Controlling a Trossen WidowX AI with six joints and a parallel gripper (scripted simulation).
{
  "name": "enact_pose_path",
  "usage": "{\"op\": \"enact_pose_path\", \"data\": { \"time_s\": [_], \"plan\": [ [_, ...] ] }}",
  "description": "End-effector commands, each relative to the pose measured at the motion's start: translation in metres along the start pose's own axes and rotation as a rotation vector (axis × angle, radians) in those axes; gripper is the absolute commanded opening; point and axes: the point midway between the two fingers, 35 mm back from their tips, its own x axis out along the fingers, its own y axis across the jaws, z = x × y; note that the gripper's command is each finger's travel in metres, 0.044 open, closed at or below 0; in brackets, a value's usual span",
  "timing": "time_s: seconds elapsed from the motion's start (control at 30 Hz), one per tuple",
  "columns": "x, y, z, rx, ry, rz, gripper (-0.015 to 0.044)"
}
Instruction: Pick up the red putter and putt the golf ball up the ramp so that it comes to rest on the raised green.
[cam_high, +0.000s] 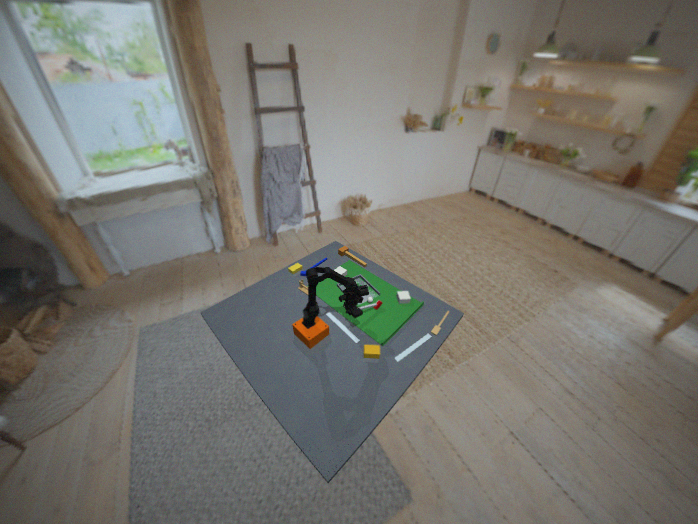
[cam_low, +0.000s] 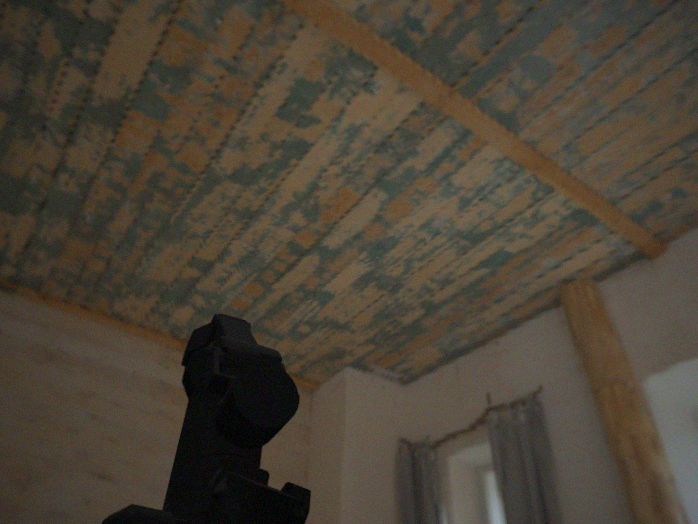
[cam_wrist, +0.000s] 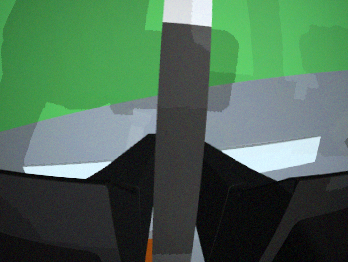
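While tool (cam_wrist: 174, 223) clamps one putter (cam_wrist: 181, 130): two white strips, two yellow blocks.

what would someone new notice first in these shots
Probably the black arm on its orange base, bent over the bright green putting mat in the middle of the grey floor mat. Its hand is shut on the putter's dark grip, which fills the centre of the wrist view; the putter's red head lies over the green.
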Motion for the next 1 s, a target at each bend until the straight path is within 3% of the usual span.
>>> {"op": "enact_pose_path", "data": {
  "time_s": [0.0,0.37,0.97],
  "plan": [
    [-0.004,0.006,-0.002,0.016,-0.008,-0.009,0.0000],
    [-0.061,0.006,-0.003,0.016,-0.008,-0.009,0.0000],
    [-0.053,0.007,-0.003,0.009,-0.001,-0.003,0.0000]
  ]
}}
